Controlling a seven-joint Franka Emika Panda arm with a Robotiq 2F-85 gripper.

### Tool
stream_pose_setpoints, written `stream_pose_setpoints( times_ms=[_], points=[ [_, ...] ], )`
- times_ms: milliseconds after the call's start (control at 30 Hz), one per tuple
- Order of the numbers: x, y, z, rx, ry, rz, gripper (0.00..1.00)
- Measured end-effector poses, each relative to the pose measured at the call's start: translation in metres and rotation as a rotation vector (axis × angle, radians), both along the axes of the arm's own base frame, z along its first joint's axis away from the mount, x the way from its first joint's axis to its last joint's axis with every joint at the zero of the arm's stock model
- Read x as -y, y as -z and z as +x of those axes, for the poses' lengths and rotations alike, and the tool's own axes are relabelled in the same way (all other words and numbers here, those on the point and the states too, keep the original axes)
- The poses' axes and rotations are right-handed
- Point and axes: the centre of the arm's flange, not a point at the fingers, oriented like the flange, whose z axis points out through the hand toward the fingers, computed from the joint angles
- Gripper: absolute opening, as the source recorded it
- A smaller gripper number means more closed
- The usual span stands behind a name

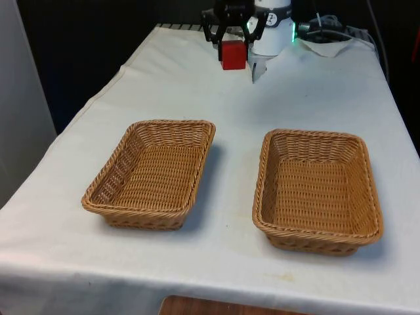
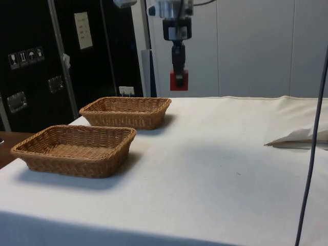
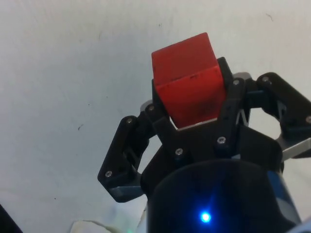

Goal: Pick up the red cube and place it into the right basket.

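Sitting nearest on the worktop [image 1: 59, 262] are two wicker baskets, left basket [image 1: 152, 172] and right basket [image 1: 317, 189], apart with bare cloth between; plenty of open cloth beyond; over mid-table the gripper [image 1: 233, 47] hangs, fingers clamped on the red cube [image 1: 233, 55], well above the cloth.

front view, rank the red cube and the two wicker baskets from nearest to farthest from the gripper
1. red cube: clamped in the gripper, above the middle of the table.
2. basket on the front view's left: below the gripper, slightly to the left.
3. basket on the front view's right: farther off to the right, though the margin over the left basket is modest.
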Motion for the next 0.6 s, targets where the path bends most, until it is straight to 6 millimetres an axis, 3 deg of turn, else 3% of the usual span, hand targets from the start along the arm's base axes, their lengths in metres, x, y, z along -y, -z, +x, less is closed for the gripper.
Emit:
stream_pose_setpoints(
  times_ms=[600],
  points=[
    [0.012,-0.014,0.017,0.035,0.070,0.031,0.02]
  ],
)
